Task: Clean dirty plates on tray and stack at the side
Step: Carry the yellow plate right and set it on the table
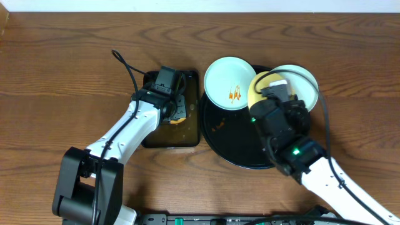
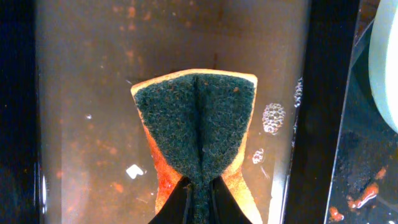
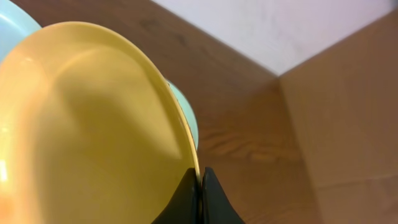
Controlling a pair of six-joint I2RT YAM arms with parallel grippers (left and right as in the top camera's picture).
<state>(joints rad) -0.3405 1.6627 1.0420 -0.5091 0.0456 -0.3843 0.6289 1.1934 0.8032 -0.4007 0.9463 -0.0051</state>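
Jaws of the left gripper [image 2: 199, 208] are closed on the sponge [image 2: 196, 124], pinching it along its middle so that it folds. Its dark green scouring face is turned up toward the wrist camera, with the orange body showing at the edges. The sponge sits over the brownish water of the rectangular tray [image 1: 187, 136], where specks and small patches of foam float. I cannot tell whether the sponge dips into the water. This tray lies on the wooden surface [image 1: 62, 75], just left of the round black tray [image 1: 240, 153], and their edges are touching or nearly so.

The right gripper [image 3: 200, 198] is closed too, its two black tips clamped on the rim of the cream-yellow plate [image 3: 87, 137]. That plate is held tilted above the back right part of the round tray. The face seen from the wrist looks clean and glossy.

Just behind the yellow plate, a second pale plate [image 1: 305, 87] rests at the tray's far right edge, partly covered by the plate and the arm. To the left, the smeared pale plate [image 1: 226, 82] lies flat at the tray's far left, overlapping the rim. It has a streak of orange-brown sauce near its centre. A few orange smears also mark the tray's glossy floor [image 1: 217, 127] on its left side.
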